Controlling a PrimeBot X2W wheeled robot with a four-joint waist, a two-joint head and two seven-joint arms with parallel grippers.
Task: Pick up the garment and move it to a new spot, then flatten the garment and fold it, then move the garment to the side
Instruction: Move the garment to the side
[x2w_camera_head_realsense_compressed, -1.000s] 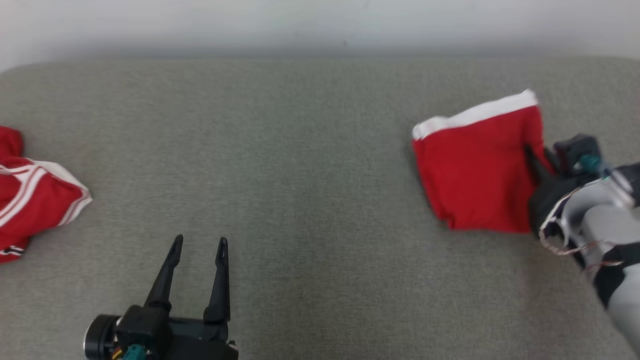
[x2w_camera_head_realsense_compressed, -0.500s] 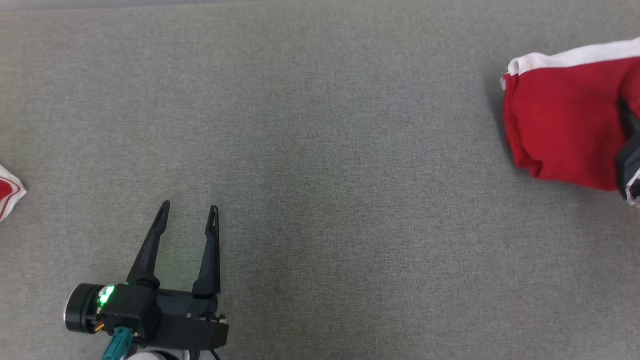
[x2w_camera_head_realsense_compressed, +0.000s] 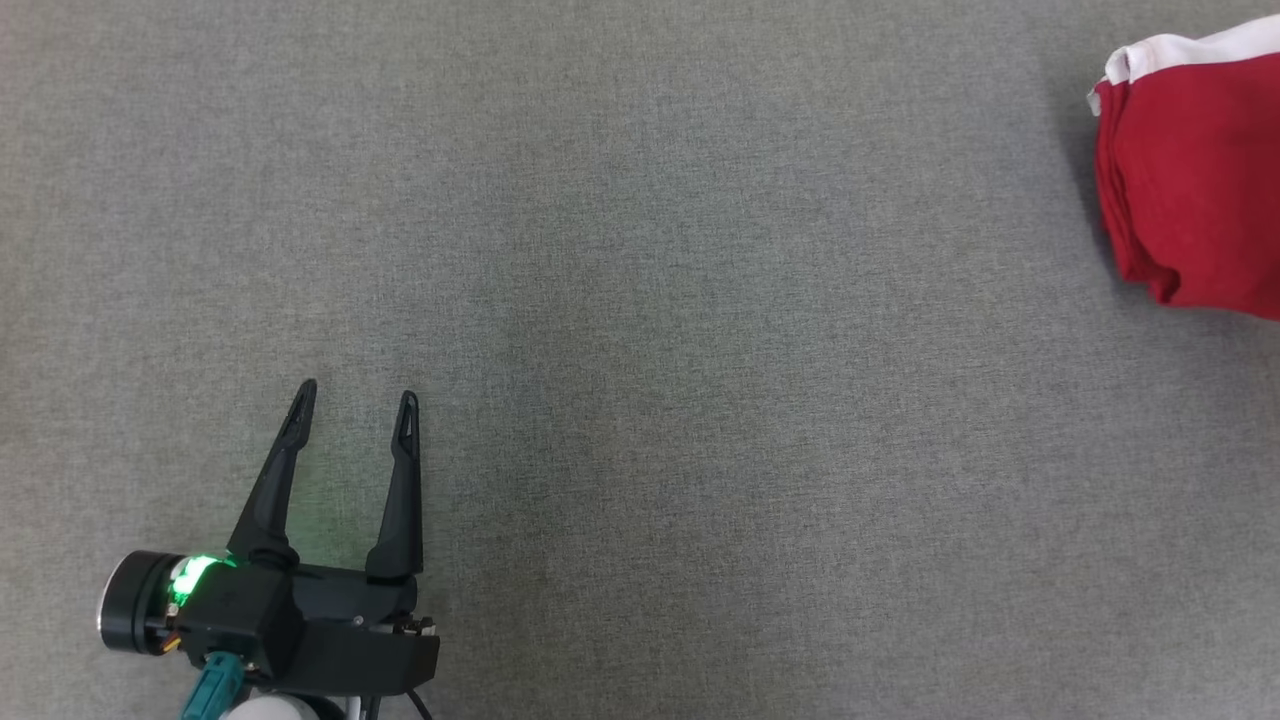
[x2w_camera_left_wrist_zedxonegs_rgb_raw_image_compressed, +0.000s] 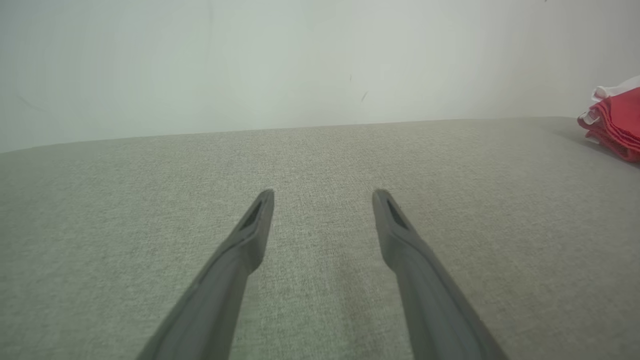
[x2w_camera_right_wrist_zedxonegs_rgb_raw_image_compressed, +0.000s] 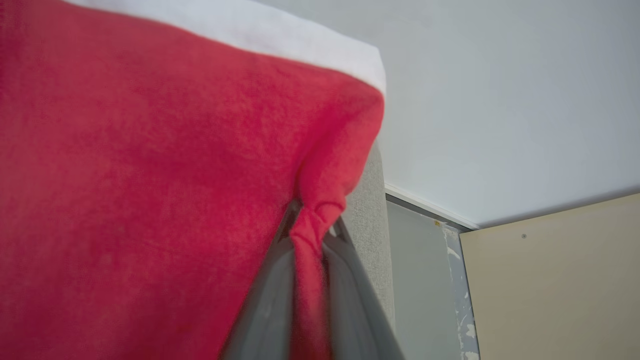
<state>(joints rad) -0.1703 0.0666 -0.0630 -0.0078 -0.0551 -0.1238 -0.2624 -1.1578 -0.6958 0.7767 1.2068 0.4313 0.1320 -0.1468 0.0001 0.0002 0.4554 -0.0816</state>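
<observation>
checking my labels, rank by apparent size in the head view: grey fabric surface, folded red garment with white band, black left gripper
1. grey fabric surface
2. black left gripper and folded red garment look about alike; the garment runs off the frame edge

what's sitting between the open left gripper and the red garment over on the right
Nothing visible. In the head view, bare grey surface runs from the left gripper across to the folded red garment at the right edge. The right gripper is shut on a pinch of its cloth.
</observation>
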